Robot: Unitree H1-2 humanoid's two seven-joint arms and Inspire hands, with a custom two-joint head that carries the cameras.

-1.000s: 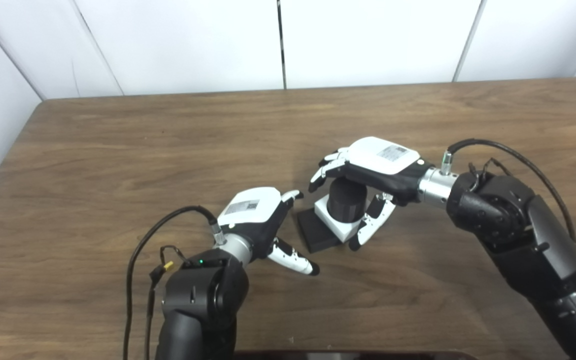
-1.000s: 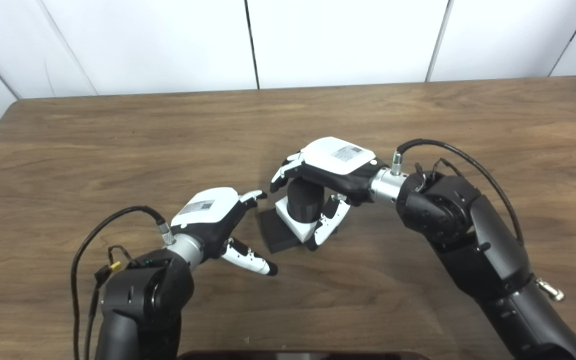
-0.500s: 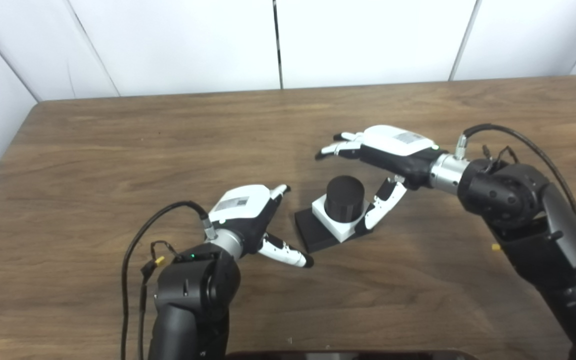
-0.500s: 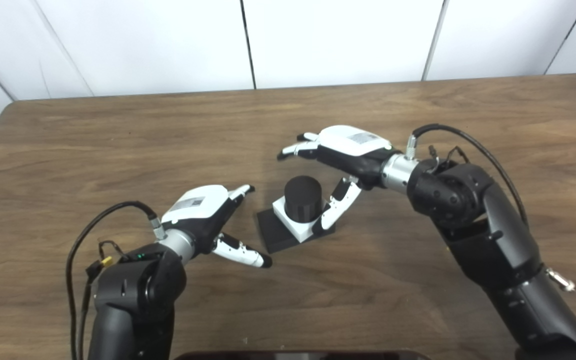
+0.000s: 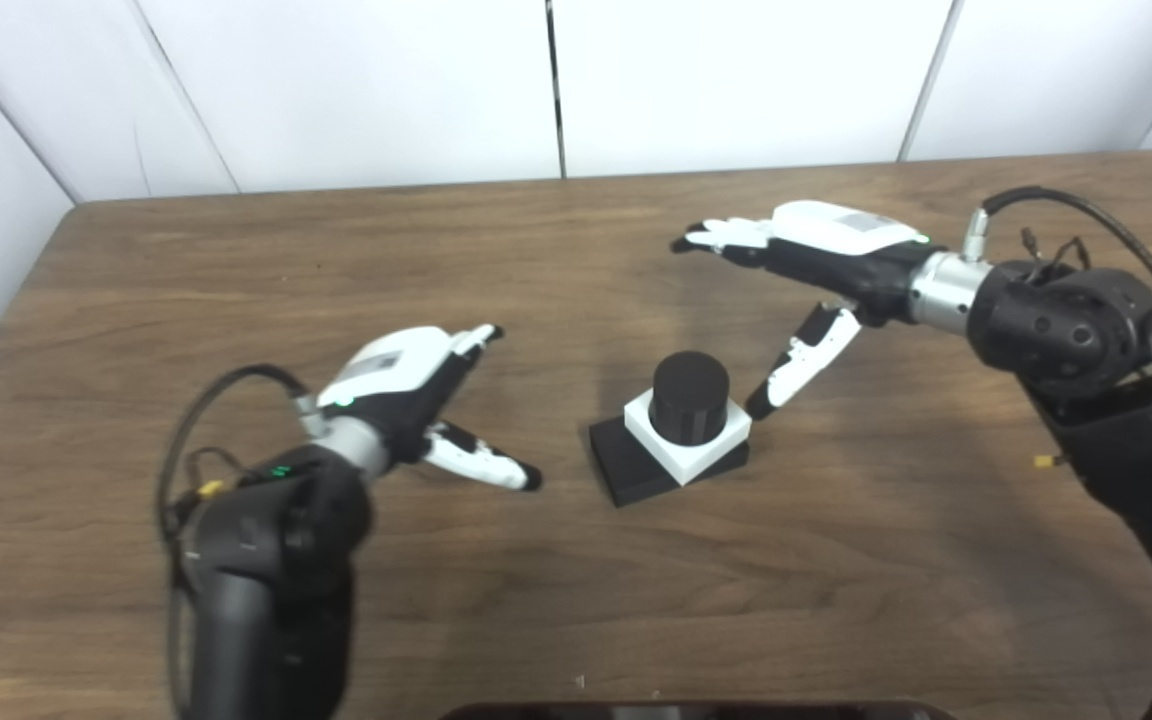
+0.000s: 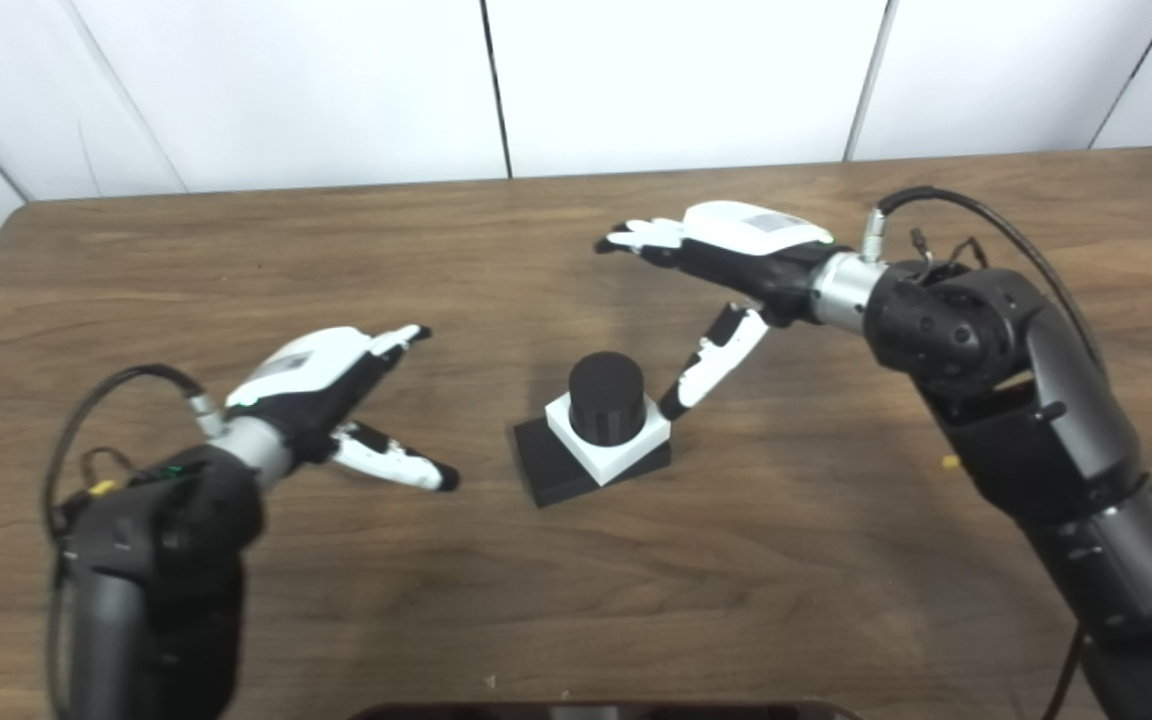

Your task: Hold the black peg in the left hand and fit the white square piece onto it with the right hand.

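Observation:
The black peg (image 5: 690, 395) stands upright on its black square base (image 5: 626, 470) on the wooden table, near the middle. The white square piece (image 5: 688, 446) sits around the peg, resting on the base. My left hand (image 5: 406, 385) is open and empty, to the left of the assembly and apart from it. My right hand (image 5: 816, 260) is open and empty, raised above and to the right of the peg, its thumb pointing down toward the table. The assembly also shows in the right eye view (image 6: 606, 400).
The wooden table (image 5: 236, 260) ends at white wall panels behind and at its left edge. A dark object (image 5: 696, 712) lies at the bottom edge of the picture. Cables loop off both wrists.
My right hand let go of the assembly, opened, and rose up and to the right. My left hand drew back to the left, away from the black base. The peg and white piece stayed put.

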